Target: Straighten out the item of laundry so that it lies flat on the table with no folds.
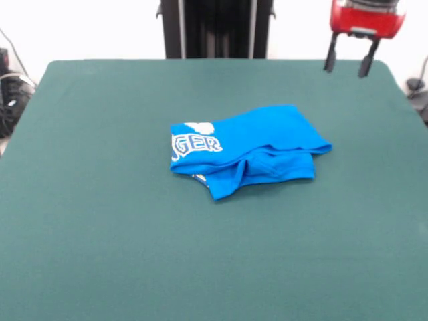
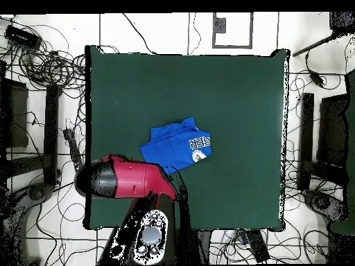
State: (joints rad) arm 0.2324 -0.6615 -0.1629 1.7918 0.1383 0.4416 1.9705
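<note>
- Shirt (image 1: 247, 148): folded over itself, mid-table (image 1: 100, 221), lettering partly showing.
- My gripper (image 1: 348, 63): released, empty, raised over the far right corner, well apart from the shirt.

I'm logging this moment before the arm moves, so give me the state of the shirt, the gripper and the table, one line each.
blue T-shirt: folded over itself in layers, bunched, not flat; part of its white lettering shows.
gripper: open, empty, hanging above the table's far edge, apart from the shirt.
table: covered in dark green cloth, with the shirt lying near its middle.
</note>
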